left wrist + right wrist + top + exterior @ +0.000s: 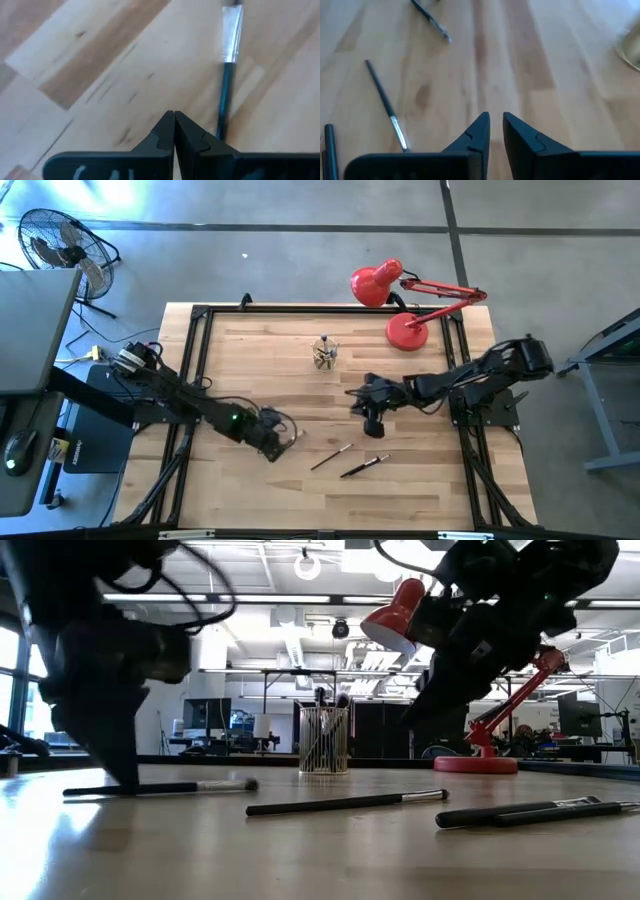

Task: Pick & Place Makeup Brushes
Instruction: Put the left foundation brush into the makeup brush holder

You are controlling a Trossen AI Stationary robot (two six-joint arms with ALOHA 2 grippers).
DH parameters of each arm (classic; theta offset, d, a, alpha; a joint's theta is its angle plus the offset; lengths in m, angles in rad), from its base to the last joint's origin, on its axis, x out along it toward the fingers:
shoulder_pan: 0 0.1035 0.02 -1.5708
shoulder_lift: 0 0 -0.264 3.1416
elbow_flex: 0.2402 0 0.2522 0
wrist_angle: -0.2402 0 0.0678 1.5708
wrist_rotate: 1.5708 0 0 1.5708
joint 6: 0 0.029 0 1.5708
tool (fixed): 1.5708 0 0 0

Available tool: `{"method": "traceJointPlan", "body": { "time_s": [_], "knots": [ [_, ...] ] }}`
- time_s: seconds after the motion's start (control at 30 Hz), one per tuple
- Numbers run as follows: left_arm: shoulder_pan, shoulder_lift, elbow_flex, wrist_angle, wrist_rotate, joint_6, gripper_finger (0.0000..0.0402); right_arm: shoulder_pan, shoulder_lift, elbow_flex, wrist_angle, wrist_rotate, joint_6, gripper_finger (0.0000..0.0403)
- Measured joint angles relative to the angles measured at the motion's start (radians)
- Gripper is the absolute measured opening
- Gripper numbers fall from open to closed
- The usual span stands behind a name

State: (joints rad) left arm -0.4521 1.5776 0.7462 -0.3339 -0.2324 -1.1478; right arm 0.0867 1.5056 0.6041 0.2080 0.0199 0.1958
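The left gripper (283,442) is down at the tabletop with its fingers pressed together on nothing, and a makeup brush (227,65) lies just beside the fingertips (172,131), not between them. If it closes or lifts from here it comes up empty, and a sideways nudge could simply roll that thin handle away across the wooden table (250,490). Three more brushes (331,457) lie loose toward the front of the table, close enough to each other that a grab for one might knock another. The right gripper (372,423) hangs above the middle of the table, its fingers only a narrow gap apart and holding nothing; it would need to open before reaching for anything. The small cup (323,354) with brushes standing in it sits farther back, near the red lamp (405,305); it looks light, though from the low view I can't judge that well, so a careless drop-in could tip it.
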Motion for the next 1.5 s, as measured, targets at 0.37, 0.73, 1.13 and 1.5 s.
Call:
{"method": "traceJointPlan", "body": {
  "time_s": [0.37,0.73,1.13,1.5],
  "knots": [
    [0.116,0.112,0.174,-0.166,0.122,0.168,0.0001,0.072,0.233,0.149,0.095,-0.084,-0.13,0.0087],
    [0.072,0.104,0.247,-0.214,0.038,0.146,0.0,0.141,0.265,0.32,-0.206,-0.028,-0.169,0.0087],
    [-0.224,0.015,0.254,-0.367,-0.179,-0.062,0.0,0.232,0.254,0.424,-0.297,0.141,-0.068,0.004],
    [-0.524,-0.059,0.178,-0.391,-0.318,-0.335,0.0,0.297,0.479,0.838,-0.519,0.29,0.014,0.0002]
  ]
}}
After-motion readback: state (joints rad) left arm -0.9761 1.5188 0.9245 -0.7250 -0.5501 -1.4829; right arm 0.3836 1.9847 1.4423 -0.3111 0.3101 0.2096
